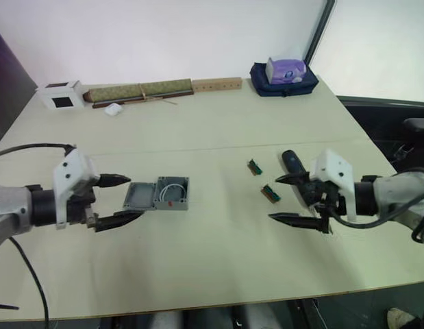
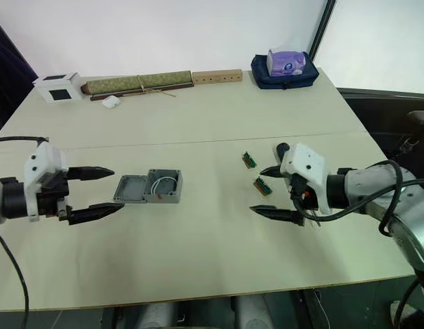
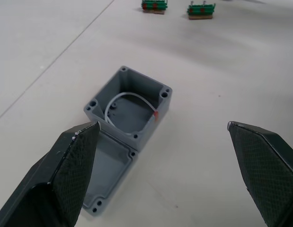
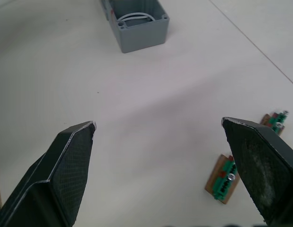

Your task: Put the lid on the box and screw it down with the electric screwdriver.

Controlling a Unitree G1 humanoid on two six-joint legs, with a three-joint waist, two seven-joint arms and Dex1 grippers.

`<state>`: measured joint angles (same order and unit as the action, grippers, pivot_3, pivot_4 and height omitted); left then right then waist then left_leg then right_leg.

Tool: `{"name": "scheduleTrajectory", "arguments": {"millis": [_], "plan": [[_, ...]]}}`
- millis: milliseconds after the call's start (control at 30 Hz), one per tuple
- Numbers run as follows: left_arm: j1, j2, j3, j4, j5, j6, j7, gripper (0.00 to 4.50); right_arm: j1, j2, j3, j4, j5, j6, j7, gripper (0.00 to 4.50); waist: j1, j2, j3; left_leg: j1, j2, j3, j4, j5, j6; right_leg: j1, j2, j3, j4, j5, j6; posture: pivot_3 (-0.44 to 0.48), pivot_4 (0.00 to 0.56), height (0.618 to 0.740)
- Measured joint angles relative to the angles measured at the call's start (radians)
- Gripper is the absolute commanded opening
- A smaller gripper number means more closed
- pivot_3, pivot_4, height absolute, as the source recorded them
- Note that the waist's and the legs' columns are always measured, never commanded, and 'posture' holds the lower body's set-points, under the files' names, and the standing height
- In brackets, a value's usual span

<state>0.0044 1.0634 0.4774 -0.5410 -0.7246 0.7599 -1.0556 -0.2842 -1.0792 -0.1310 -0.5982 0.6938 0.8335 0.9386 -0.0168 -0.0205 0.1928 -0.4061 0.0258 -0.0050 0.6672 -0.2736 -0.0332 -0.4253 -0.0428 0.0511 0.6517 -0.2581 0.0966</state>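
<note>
Box [image 3: 129, 108] uncovered, lid [image 3: 104, 177] touching beside it, inside up per left wrist view. Screwdriver [image 1: 292, 164] behind right claw [image 1: 288, 199]. Both claws spread, left claw [image 1: 121, 199] near lid. Beige table [image 1: 212, 260].

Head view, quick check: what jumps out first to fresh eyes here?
The open box sits mid-table with white wire inside, the lid lying inner face up against its left side. The left tool hovers open beside the lid. The right tool, also open, hangs near two small green circuit boards, the electric screwdriver just behind it.
</note>
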Motion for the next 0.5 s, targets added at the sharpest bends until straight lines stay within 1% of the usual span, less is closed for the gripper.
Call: {"name": "scheduleTrajectory", "arguments": {"millis": [100, 333, 500], "plan": [[-0.015, 0.007, -0.002, -0.001, -0.008, -0.003, -0.014, 4.42, 0.006, -0.006, -0.01, -0.004, 0.0, 0.01, -0.001, 4.5, 0.007, 0.0, 0.0, 0.0, -0.001, 0.0, 0.0, 0.0, 0.0, 0.0, -0.001, 0.0, 0.0, 0.0, 0.0, 0.0, 0.15, 0.74], [-0.074, 0.008, -0.108, 0.018, 0.015, -0.051, -0.032, 4.42, 0.006, 0.001, -0.026, -0.025, 0.027, 0.043, -0.039, 4.5, 0.0, 0.0, 0.0, 0.0, 0.0, 0.0, 0.0, 0.0, 0.0, 0.0, 0.0, 0.0, -0.001, 0.0, 0.0, 0.0, 0.15, 0.74], [-0.125, 0.018, -0.129, 0.037, 0.028, -0.074, -0.036, 4.42, 0.012, 0.001, -0.032, -0.026, 0.016, 0.031, -0.045, 4.5, 0.002, 0.0, 0.0, 0.0, 0.0, 0.0, 0.0, 0.0, 0.0, 0.0, 0.0, 0.0, -0.001, 0.0, 0.0, 0.0, 0.15, 0.74]]}}
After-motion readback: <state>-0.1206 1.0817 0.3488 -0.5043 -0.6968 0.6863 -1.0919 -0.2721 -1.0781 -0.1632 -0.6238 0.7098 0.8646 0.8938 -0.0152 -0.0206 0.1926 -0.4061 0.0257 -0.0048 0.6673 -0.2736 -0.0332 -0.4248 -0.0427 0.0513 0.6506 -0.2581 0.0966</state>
